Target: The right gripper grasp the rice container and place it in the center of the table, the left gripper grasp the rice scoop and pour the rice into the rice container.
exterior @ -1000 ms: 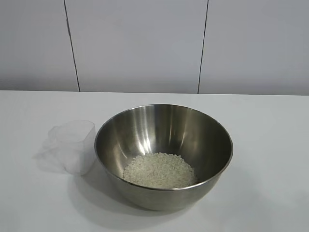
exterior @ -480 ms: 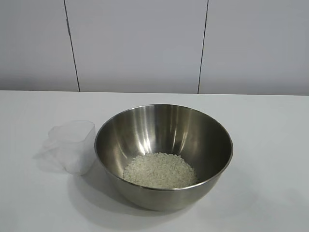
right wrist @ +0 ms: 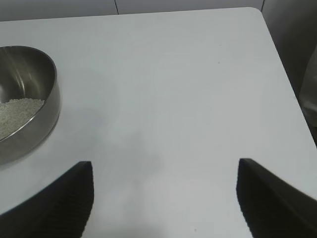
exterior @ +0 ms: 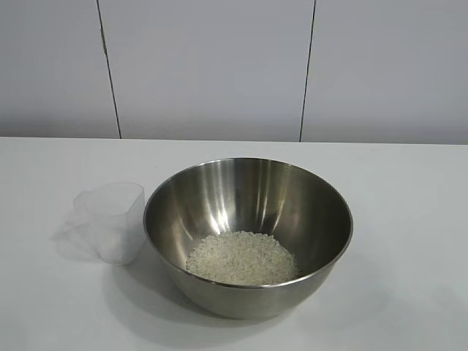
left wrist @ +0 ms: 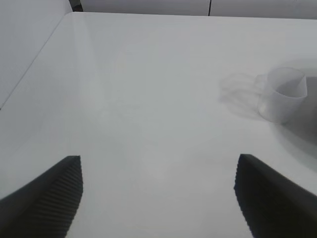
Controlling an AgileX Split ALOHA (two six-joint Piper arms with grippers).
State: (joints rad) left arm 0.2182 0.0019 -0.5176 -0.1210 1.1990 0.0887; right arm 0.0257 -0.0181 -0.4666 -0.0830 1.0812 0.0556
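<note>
**Rice is in the bowl, both arms are drawn back**

Between the earlier exterior pictures and this one nothing on the table [exterior: 409,219] moves – the scoop, the bowl and the grains lie exactly as they did a second ago. My judgement is that the pouring is done and nothing remains to be done.

Going from left to right: the rice scoop [exterior: 111,221] stands upright and looks empty, just beside the left wall of the rice container [exterior: 247,235], a bit apart from it or barely touching; I cannot tell which. The container sits near the middle of the table, closer to the front edge, and the rice [exterior: 241,257] makes a low heap on its bottom.

The left gripper [left wrist: 158,198] has its fingers spread wide and pinches nothing; it hangs over bare table, well apart from the scoop. The right gripper [right wrist: 163,198] is also spread and empty, over the bare right part of the table, near the right edge, with the bowl off to its side.

The table is plain white and flat – a rounded corner shows in each wrist view. Behind it stands a pale wall of panels with dark seams.
</note>
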